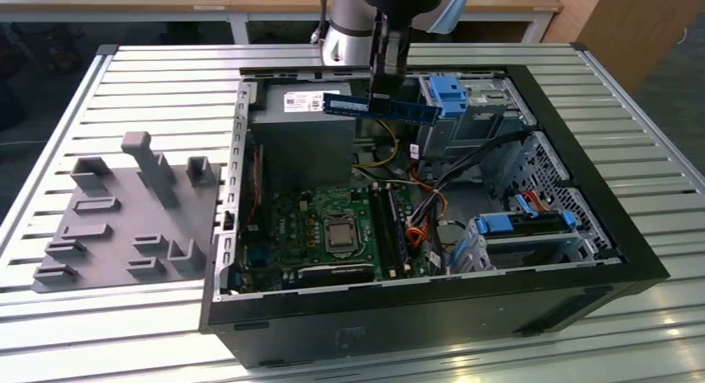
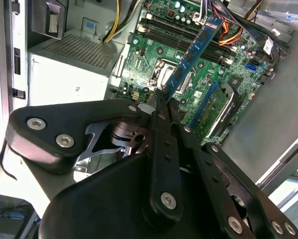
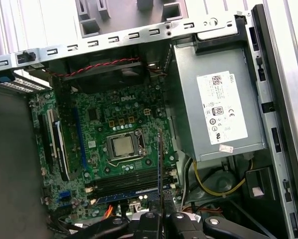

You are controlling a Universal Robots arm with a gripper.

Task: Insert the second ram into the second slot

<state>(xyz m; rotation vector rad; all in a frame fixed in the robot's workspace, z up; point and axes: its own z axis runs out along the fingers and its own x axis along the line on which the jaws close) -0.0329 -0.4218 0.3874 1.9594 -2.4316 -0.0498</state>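
Exterior view, fingers (image 1: 388, 73) pinching 1 second ram (image 1: 352, 105), above 1 open computer case (image 1: 441, 313)

All three views look down on motherboard (image 1: 289, 224) (image 2: 149, 57) (image 3: 96, 134).

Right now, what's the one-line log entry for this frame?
gripper: shut on second ram | second ram: held above motherboard, not yet inserted | computer case: open
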